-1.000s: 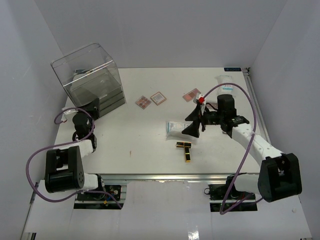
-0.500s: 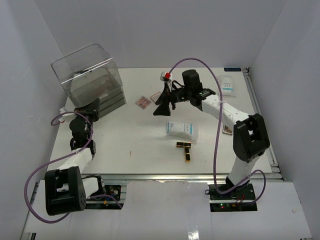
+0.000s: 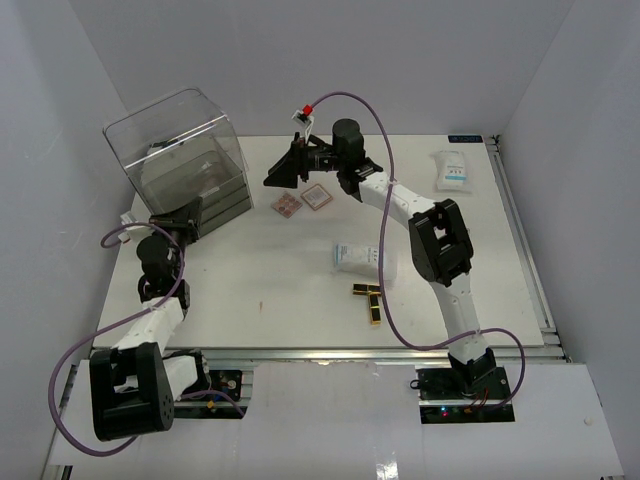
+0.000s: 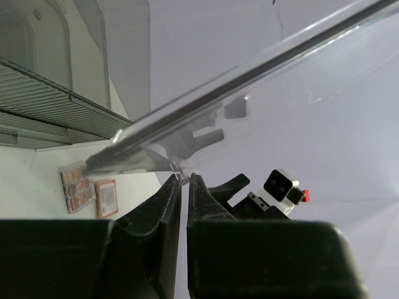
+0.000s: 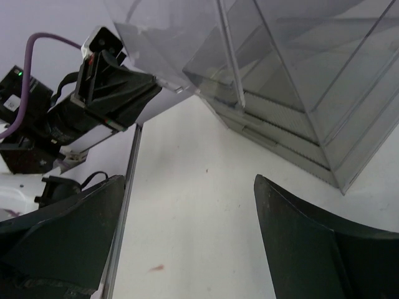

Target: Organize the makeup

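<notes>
Two square palettes [image 3: 287,205] [image 3: 317,196] lie right of the big clear box [image 3: 175,150]; the left wrist view shows them as well [image 4: 78,187] [image 4: 106,198]. One white-blue sachet [image 3: 360,258] lies mid-table, another sachet [image 3: 452,170] at the far right. Black-and-gold lipstick tubes [image 3: 372,300] lie crossed below the first sachet. My left gripper [image 3: 185,215] [image 4: 184,177] is shut on a small clear tab at the corner of the box's lid. My right gripper [image 3: 280,170] [image 5: 188,180] hangs open and holds nothing, above the table just right of the box.
The clear box [image 5: 299,81] has ribbed drawers at its base. In the right wrist view the left gripper [image 5: 118,93] meets the box's lid corner. White walls close in the table on three sides, and a metal rail [image 5: 121,218] runs along the near edge.
My right arm has swung from the table's right-middle, to over the palettes, just right of the box, staying open. The left arm has shifted slightly, still shut at the box.
</notes>
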`<state>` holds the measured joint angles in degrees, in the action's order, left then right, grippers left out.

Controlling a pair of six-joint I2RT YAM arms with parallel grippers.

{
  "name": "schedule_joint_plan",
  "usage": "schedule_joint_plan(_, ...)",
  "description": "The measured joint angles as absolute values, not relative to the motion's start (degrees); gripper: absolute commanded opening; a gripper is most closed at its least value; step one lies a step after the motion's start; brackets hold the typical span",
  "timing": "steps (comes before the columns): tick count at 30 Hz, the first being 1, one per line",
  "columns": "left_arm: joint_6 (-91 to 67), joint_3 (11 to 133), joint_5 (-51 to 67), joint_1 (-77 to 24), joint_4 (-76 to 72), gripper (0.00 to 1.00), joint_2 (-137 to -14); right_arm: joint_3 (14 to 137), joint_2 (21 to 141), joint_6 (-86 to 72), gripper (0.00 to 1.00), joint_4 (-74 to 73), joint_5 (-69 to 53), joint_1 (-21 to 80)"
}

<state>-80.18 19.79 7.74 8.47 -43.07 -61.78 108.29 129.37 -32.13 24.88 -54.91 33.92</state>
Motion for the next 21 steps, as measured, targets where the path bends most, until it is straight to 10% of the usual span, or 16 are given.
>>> schedule_joint_plan(21, -80.4, 20.5, 11.5, 8.5, -40.7, 0.0, -58.3, 118.0, 139.5, -43.5, 0.92, 39.0, -45.1, 37.6)
